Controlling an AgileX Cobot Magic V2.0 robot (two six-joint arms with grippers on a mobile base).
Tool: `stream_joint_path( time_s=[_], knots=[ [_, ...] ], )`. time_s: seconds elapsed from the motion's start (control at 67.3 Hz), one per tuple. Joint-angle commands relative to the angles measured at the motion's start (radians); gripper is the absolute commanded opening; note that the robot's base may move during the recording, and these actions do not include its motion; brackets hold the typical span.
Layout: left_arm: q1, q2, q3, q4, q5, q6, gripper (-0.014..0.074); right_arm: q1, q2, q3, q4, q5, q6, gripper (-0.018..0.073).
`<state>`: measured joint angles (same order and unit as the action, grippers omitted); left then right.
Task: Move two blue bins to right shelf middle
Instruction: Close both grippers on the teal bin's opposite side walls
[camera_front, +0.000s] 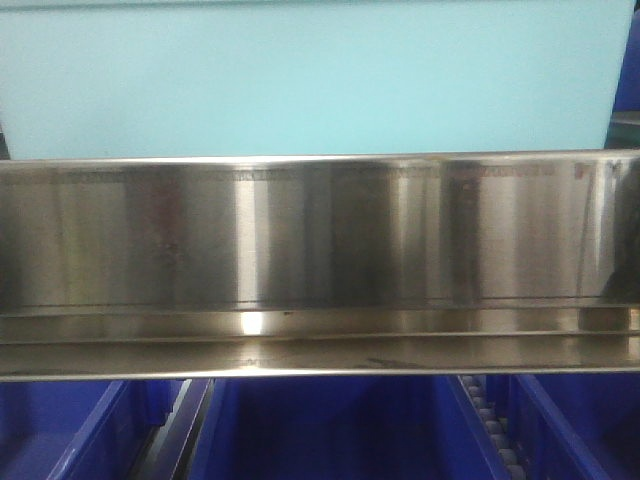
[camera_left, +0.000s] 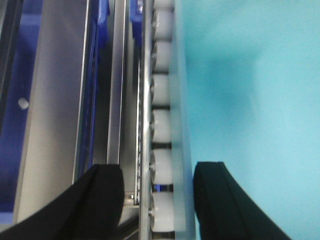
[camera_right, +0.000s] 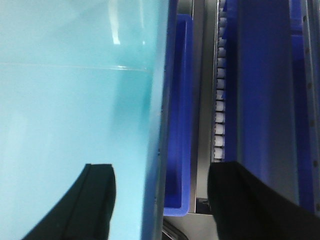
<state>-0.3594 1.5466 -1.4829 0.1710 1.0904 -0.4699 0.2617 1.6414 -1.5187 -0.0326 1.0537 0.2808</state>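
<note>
A pale sky-blue bin (camera_front: 300, 80) fills the top of the front view, behind the steel shelf rail (camera_front: 320, 240). I cannot make out a second pale bin. In the left wrist view my left gripper (camera_left: 159, 200) is open. Its fingers stand on either side of the bin's left wall (camera_left: 181, 150), one inside over the bin's floor (camera_left: 250, 100), and neither touches it. In the right wrist view my right gripper (camera_right: 160, 200) is open and straddles the bin's right wall (camera_right: 156, 125) the same way, with one finger over the bin's inside (camera_right: 75, 100).
White rollers (camera_left: 161, 125) of the shelf track run beside the bin's left wall. A dark blue crate (camera_right: 180, 125) sits close against the bin's right side, beside another roller track (camera_right: 219, 120). More dark blue crates (camera_front: 330, 430) stand on the level below the rail.
</note>
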Motion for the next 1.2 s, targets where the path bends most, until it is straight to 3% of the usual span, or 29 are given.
stream_joint_path(
  time_s=[0.0,0.669,0.936,1.189],
  knots=[
    [-0.007,0.006,-0.005,-0.011,0.03,-0.002,0.0213,0.0,0.001,-0.008,0.003,0.001,0.0,0.0296],
    [-0.007,0.034,-0.005,-0.026,0.018,-0.002,0.0209,0.0,-0.001,-0.008,0.007,0.092,0.0,0.0296],
    [-0.007,0.047,-0.005,-0.035,0.02,-0.002,0.0209,0.002,-0.039,-0.012,0.013,0.084,0.0,0.0202],
    [-0.007,0.047,-0.005,-0.035,0.02,-0.002,0.0209,0.002,-0.024,-0.012,0.019,0.09,0.0,0.0197]
  ],
)
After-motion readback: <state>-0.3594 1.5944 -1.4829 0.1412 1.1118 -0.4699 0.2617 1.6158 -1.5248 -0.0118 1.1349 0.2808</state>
